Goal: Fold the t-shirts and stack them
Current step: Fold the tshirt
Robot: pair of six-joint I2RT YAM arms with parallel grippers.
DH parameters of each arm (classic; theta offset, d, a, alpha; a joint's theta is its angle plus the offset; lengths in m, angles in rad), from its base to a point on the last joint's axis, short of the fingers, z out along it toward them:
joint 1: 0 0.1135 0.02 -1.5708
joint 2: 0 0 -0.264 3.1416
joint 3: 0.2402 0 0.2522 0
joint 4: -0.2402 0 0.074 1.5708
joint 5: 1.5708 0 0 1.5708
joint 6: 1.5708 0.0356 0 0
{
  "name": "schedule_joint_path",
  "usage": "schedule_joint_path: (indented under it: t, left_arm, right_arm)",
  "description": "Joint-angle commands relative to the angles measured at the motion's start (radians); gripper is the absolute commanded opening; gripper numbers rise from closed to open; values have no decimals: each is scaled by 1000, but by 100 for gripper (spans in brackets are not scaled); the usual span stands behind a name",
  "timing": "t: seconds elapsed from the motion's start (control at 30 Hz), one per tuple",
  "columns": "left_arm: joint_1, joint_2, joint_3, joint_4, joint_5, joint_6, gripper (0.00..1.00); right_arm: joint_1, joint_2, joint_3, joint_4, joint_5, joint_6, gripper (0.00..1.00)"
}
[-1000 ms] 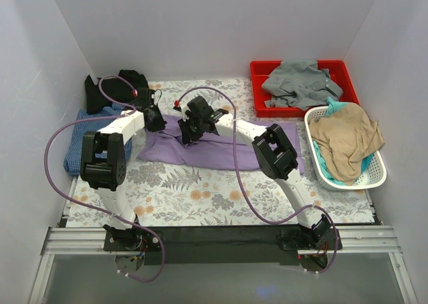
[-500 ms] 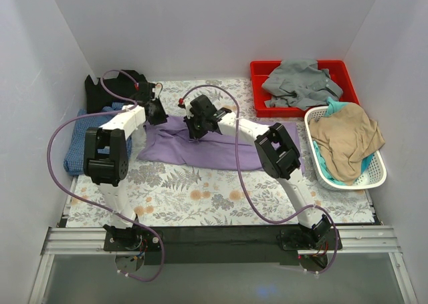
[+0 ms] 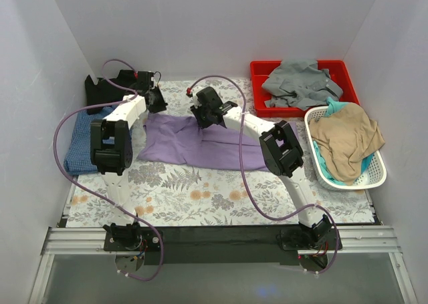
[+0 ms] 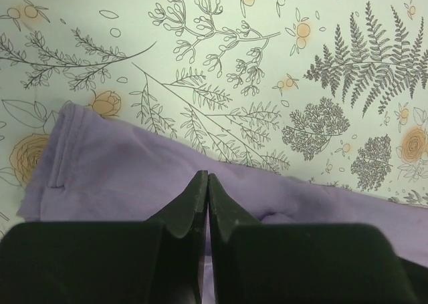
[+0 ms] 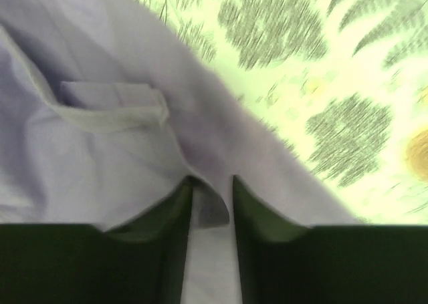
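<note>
Both arms have reached farther from their bases since a second ago, and the lilac t-shirt now lies flatter and wider across the floral desk. The left gripper is clenched tight, tips pressed together on the shirt's far edge near its left corner. The right gripper is opening to let go of a small fold of the same cloth — lilac fills the narrow slot between its fingers. The black t-shirt and blue t-shirt lie at the desk's left side — apart from the right gripper.
</note>
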Motion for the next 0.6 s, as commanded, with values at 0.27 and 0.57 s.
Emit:
schedule_joint_path:
  t: [0.27,0.57]
  left_arm:
    - [5,-61,20,-9,192,44,28]
    - [2,-113,-79,52,422,156,35]
  right_arm:
    - [-42,-66,75,45,38,-41,70]
    - [-42,-125,-20,56,26,34,70]
